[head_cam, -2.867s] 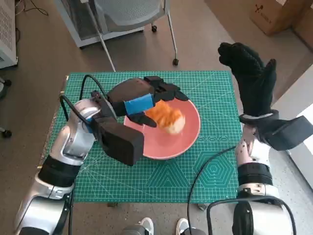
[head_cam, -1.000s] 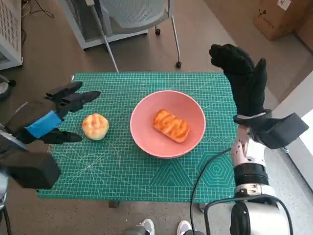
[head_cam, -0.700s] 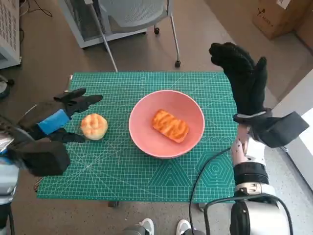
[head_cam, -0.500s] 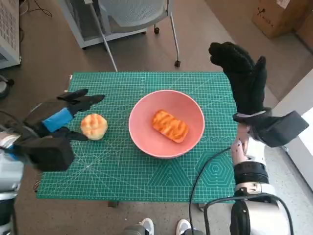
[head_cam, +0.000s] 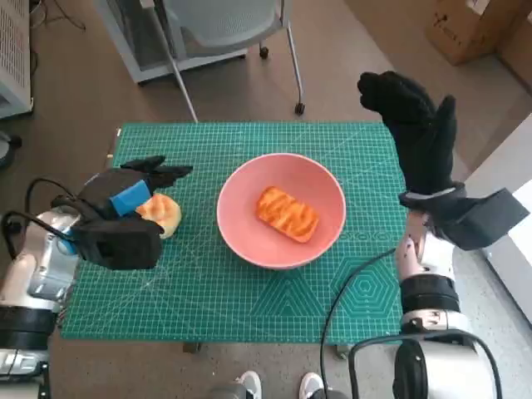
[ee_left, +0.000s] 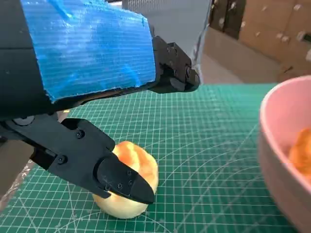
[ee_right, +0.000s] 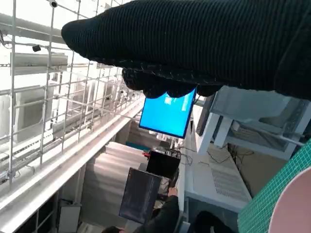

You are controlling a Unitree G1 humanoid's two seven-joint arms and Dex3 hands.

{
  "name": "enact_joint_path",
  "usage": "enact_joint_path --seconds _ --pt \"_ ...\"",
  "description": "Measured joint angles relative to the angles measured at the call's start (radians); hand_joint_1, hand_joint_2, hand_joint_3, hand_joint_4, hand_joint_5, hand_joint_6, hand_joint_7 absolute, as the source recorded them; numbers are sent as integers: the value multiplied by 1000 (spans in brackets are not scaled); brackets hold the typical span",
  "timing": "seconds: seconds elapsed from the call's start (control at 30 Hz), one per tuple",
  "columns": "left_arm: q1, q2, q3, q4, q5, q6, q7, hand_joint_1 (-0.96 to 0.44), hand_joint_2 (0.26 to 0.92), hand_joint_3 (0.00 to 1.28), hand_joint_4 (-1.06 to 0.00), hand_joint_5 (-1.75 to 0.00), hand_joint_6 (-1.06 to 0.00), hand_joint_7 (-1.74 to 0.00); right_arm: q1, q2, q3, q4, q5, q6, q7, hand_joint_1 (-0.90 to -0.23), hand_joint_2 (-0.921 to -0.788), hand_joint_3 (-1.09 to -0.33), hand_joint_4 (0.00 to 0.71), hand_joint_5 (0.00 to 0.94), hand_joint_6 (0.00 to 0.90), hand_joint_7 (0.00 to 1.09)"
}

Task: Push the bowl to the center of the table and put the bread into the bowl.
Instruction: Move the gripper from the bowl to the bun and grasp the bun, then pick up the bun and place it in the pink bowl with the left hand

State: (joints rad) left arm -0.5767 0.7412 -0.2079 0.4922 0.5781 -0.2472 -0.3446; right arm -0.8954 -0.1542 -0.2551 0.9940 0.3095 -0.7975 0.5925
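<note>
The pink bowl [head_cam: 320,179] stands in the middle of the green mat [head_cam: 249,307], and an orange-glazed bread loaf [head_cam: 287,213] lies inside it. A round pale bun [head_cam: 165,216] sits on the mat to the left of the bowl. My left hand [head_cam: 133,193] hovers over the bun with its fingers apart. In the left wrist view the thumb [ee_left: 104,167] lies against the bun [ee_left: 130,187], the other fingers [ee_left: 170,73] stretch above it, and the bowl [ee_left: 279,145] is close by. My right hand [head_cam: 416,133] is raised upright beyond the table's right side, holding nothing.
An office chair [head_cam: 224,25] and a white cabinet stand on the floor behind the table. A cardboard box [head_cam: 470,25] lies at the far right. A black cable [head_cam: 341,291] crosses the mat's near right corner. A person [ee_right: 165,213] shows in the right wrist view.
The left hand let go of the loaf in the bowl, drew back to the left, then moved in over the round bun. The right hand has stayed raised.
</note>
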Motion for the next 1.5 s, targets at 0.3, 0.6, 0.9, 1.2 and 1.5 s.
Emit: enact_joint_path --seconds 0.3,0.6,0.9,1.2,1.5 --pt "-57 -27 -55 139 16 51 -27 -135 769 7 -226 -8 -419 -26 1 -6 -12 0 2 0 6 -579 -921 -581 339 4 488 11" --pt "-106 -51 -89 223 18 123 -66 -98 789 11 -334 -23 -504 -37 1 -9 -17 0 1 0 5 -574 -921 -576 346 5 493 11" --pt "-137 -78 -125 292 48 155 -27 5 889 43 -647 -123 -745 -118 1 -9 -18 1 1 0 6 -569 -921 -575 348 4 495 9" --pt "-145 -79 -138 301 54 157 22 1 919 109 -627 -1161 -598 -1159 1 -7 -18 0 2 2 6 -577 -921 -574 349 3 496 8" --pt "-131 -61 -133 243 48 141 17 1 920 102 -616 -1240 -624 -1171 1 0 -17 -3 2 5 6 -574 -921 -572 349 2 496 7"
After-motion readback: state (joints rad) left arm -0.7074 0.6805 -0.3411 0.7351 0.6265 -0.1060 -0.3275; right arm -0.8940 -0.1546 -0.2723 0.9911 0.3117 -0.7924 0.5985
